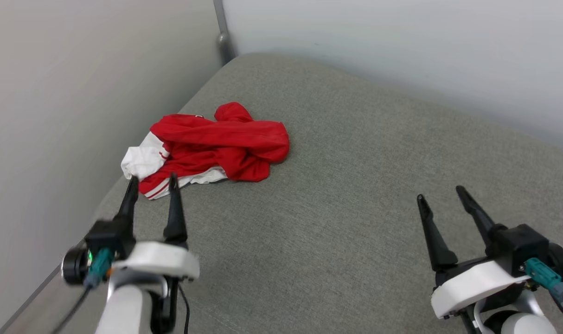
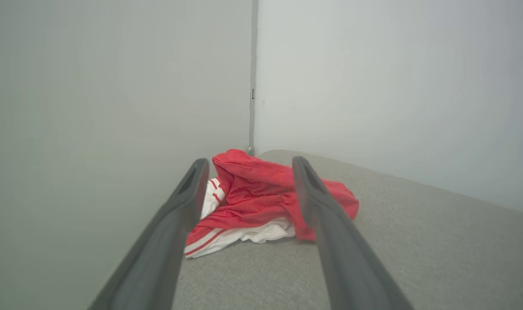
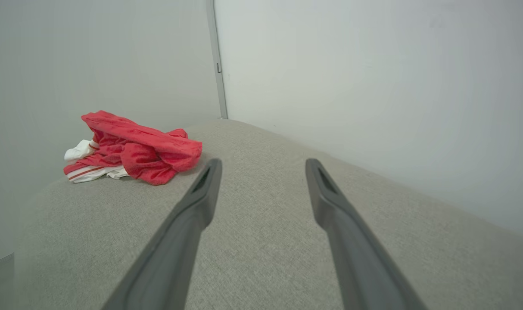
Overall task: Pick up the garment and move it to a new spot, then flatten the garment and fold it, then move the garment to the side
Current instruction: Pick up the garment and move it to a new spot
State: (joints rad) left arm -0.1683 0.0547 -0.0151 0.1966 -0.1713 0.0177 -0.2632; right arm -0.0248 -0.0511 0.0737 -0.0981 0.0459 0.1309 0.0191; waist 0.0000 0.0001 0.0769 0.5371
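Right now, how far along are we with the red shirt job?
Done: nothing yet; the garment lies crumpled on the grey cushion near the left wall. In hand: the left claw, open, points at its near edge without gripping; the right claw hangs open over bare cushion. Left: pick up, move, flatten, fold, set aside.

Soft even light, faint shadows
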